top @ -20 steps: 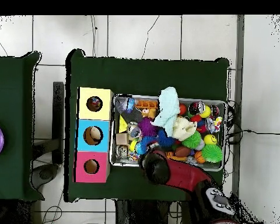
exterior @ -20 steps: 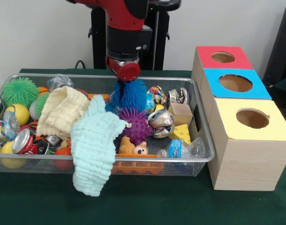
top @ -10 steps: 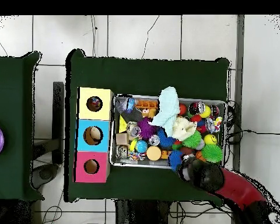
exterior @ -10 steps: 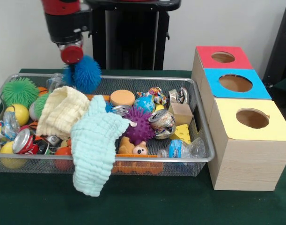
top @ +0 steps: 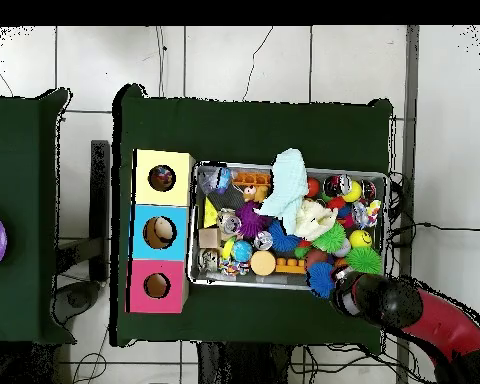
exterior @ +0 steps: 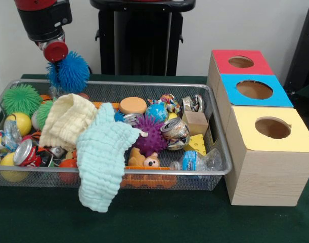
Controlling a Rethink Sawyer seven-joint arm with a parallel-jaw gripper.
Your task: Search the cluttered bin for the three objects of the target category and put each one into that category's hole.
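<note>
A blue spiky ball (exterior: pixel 69 72) hangs in the air over the far left corner of the wire bin (exterior: pixel 144 172). My gripper (exterior: pixel 57 52) is shut on its top, and the ball is clear of the clutter below. From overhead the blue spiky ball (top: pixel 322 281) sits at the bin's edge beside my gripper (top: pixel 349 295). A purple spiky ball (exterior: pixel 150 135) lies mid-bin, and a green spiky ball (exterior: pixel 21 98) rests at the left end. Three boxes stand right of the bin, with a red hole (exterior: pixel 240 62), a blue hole (exterior: pixel 254 89) and a yellow hole (exterior: pixel 272 127).
A mint cloth (exterior: pixel 102 152) drapes over the bin's front rim, with a cream cloth (exterior: pixel 68 120) beside it. Crushed cans, an orange disc (exterior: pixel 133 105), a cheese wedge (exterior: pixel 196 144) and small balls fill the bin. A second green table (top: pixel 19 215) stands beyond the boxes.
My gripper has lifted the blue spiky ball out of the middle of the bin and carried it up and to the left in the front view, uncovering an orange disc.
</note>
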